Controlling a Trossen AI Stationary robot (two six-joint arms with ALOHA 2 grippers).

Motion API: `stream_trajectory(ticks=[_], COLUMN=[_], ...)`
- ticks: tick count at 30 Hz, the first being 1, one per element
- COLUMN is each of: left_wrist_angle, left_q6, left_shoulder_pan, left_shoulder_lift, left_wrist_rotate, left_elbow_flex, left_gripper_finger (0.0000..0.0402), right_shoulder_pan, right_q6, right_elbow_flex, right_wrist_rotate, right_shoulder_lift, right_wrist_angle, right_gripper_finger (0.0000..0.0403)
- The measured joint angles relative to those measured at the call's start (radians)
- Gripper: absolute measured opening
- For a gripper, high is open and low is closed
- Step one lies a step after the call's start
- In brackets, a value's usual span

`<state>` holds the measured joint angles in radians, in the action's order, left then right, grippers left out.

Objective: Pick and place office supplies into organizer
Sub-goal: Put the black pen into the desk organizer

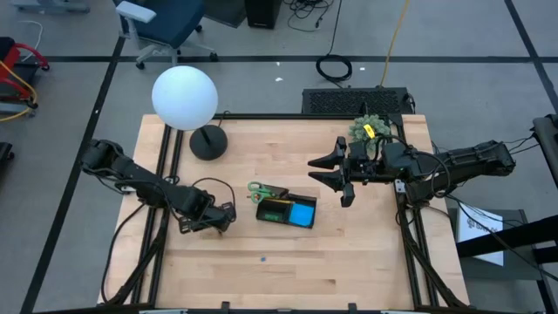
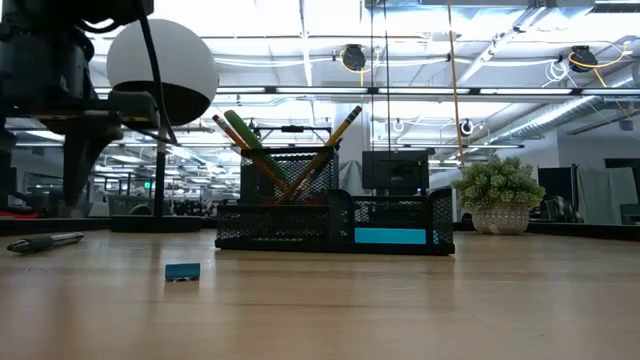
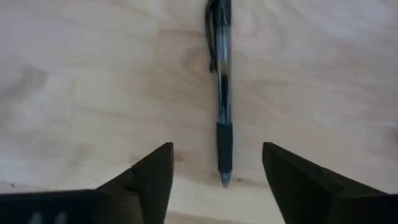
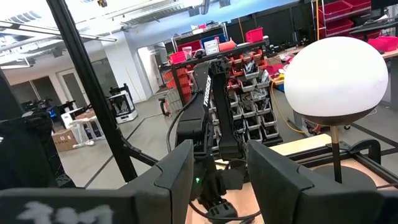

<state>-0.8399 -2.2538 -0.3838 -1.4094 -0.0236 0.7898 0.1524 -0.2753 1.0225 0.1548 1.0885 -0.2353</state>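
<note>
Lying nearest on the wooden surface (image 2: 400, 310) is the tiny eraser (image 2: 182, 271). Behind it the black mesh organizer (image 2: 330, 225) is holding pencils (image 2: 335, 135), green-handled scissors (image 1: 259, 188) and the blue pad (image 1: 302, 214). One dark pen (image 3: 221, 93) is resting flat between the left gripper's (image 3: 214, 180) open fingers, not being held. Over by the spiky plant (image 1: 368, 128), the right gripper (image 1: 336, 168) is hanging with fingers parted, holding nothing. A round white lamp (image 1: 185, 98) is standing behind.

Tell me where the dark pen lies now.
The dark pen lies flat on the wooden table, on its left side, just ahead of the open left gripper and left of the black organizer.
</note>
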Motion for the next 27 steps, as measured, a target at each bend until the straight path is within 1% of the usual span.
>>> stream_trajectory(ticks=[3, 6, 10, 27], left_wrist_angle=[0.006, 0.039, 0.042, 0.063], left_q6=[0.029, 0.05, 0.067, 0.233], left_shoulder_pan=[0.011, 0.03, 0.065, 0.198], left_shoulder_lift=[-0.001, -0.007, -0.006, -0.005], left_wrist_rotate=[0.001, -0.001, 0.002, 0.006], left_elbow_flex=[-0.008, -0.03, -0.055, -0.11], left_gripper_finger=[0.0257, 0.0265, 0.0266, 0.0266], right_shoulder_pan=[0.0, 0.0, 0.0, 0.0], right_q6=[0.0, 0.0, 0.0, 0.0], right_elbow_flex=[0.0, 0.0, 0.0, 0.0], right_wrist_rotate=[0.0, 0.0, 0.0, 0.0], right_shoulder_lift=[0.0, 0.0, 0.0, 0.0], right_wrist_angle=[0.001, 0.001, 0.001, 0.001], right_gripper_finger=[0.0141, 0.0141, 0.0141, 0.0141])
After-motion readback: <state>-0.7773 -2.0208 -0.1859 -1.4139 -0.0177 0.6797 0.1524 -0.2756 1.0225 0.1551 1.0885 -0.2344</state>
